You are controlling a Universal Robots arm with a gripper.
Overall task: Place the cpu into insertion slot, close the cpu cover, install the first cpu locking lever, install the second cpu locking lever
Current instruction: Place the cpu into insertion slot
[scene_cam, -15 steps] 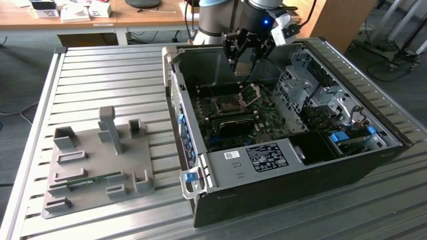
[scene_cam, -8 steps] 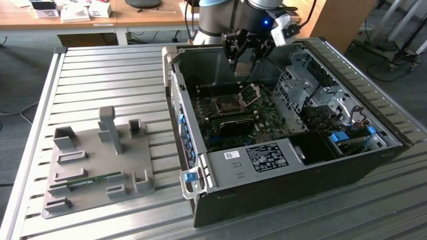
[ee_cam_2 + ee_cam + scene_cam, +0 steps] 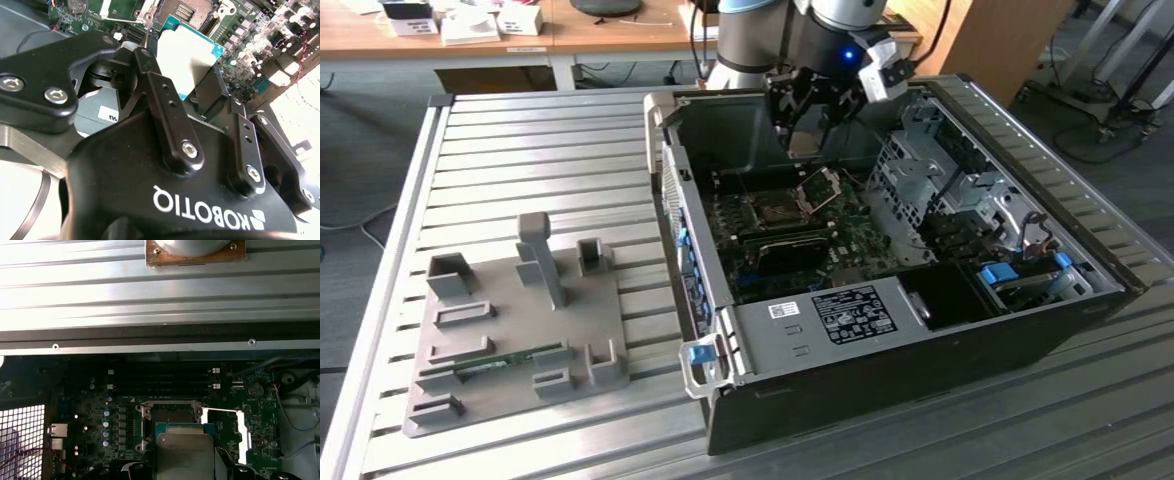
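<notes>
My gripper [image 3: 806, 128] hangs inside the open computer case [image 3: 881, 350], above the green motherboard [image 3: 781, 235]. It is shut on the cpu [image 3: 186, 54], a pale square chip with a teal edge, held between two black fingers [image 3: 162, 100]. In the first wrist view the cpu [image 3: 184, 454] hovers just off the insertion slot [image 3: 169, 416], partly covering its near side. The cpu cover [image 3: 235, 434], a silvery frame, stands swung open beside the slot. In the exterior view the slot [image 3: 767, 212] lies below the gripper, and the raised cover [image 3: 821, 184] stands at its right side.
The case walls [image 3: 670, 190] ring the board. A metal drive cage [image 3: 927, 170] fills the exterior view's right side. Memory slots [image 3: 160, 382] lie beside the socket. On the slatted table [image 3: 520, 150] sits a grey fixture plate [image 3: 520, 330] holding a memory stick [image 3: 494, 362].
</notes>
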